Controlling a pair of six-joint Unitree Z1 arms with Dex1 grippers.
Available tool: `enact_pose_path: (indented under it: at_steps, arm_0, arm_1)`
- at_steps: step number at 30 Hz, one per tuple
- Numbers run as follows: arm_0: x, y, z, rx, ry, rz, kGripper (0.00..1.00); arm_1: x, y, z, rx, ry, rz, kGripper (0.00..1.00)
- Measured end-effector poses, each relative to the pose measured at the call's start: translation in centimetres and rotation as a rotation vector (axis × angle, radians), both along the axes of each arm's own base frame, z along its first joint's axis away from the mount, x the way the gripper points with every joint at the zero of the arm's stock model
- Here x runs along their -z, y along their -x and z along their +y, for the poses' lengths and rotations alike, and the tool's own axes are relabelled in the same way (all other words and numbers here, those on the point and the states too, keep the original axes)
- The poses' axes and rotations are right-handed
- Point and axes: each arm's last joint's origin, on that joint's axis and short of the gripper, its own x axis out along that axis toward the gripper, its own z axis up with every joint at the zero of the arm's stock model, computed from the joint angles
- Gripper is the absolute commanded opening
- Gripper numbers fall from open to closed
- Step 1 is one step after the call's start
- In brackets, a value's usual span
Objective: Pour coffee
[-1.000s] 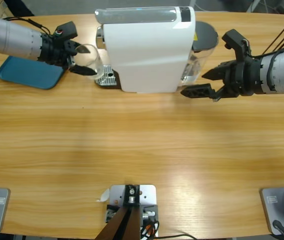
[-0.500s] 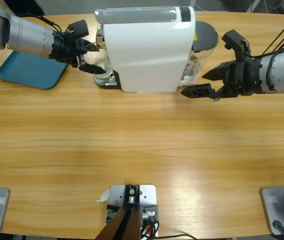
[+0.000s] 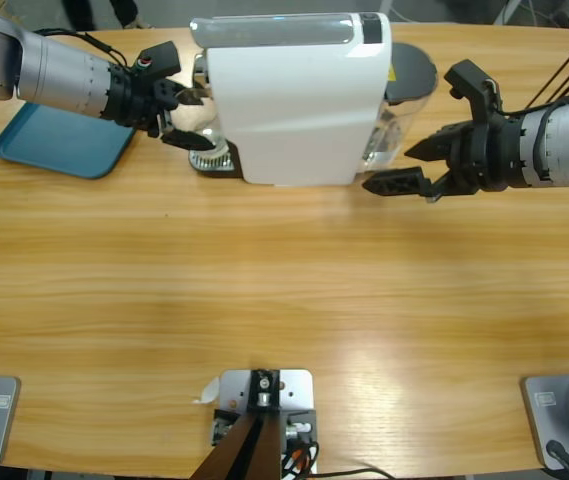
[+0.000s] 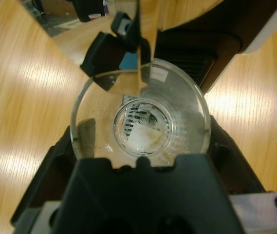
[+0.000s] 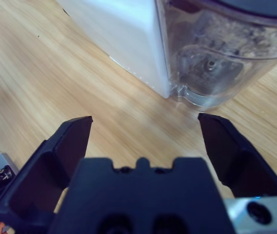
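Observation:
A small clear glass tumbler (image 4: 177, 92) sits between the jaws of my left gripper (image 4: 140, 129), which is opening around it. Looking down into the glass I see no dark coffee, only the metal grid of the drip tray (image 3: 214, 158) through its bottom. In the high view the tumbler stands on that tray between my left gripper's jaws, at the left end of the white coffee machine (image 3: 294, 100). My right gripper (image 3: 404, 168) stands open beside the machine's right end, with nothing between its jaws (image 5: 145, 119).
A blue tray (image 3: 59, 145) lies at the back left under the left arm. The machine's clear water tank (image 5: 216, 73) with a dark lid (image 3: 412, 70) stands just beyond the right gripper. Bare wood runs across the table's front.
The left arm has carried the tumbler to the right, from beside the blue tray onto the drip tray. In the last half second it barely moved. The right arm is still.

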Motion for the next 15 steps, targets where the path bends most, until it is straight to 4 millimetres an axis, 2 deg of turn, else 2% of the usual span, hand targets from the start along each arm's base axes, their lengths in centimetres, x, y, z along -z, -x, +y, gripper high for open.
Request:
enact_pose_path:
  at_steps: [1,2,15]
  arm_0:
    - [0.02,0.00,0.00,0.000,0.000,0.000,0.989]
    - [0.03,-0.01,0.00,0.000,0.000,0.001,1.000]
    - [0.12,0.04,0.02,-0.010,0.002,0.013,1.000]
  arm_1:
    - [0.02,-0.01,0.01,0.000,0.001,0.001,0.982]
    - [0.06,-0.03,0.02,0.000,0.001,0.002,0.982]
    - [-0.08,-0.46,0.31,-0.005,-0.006,0.002,0.982]
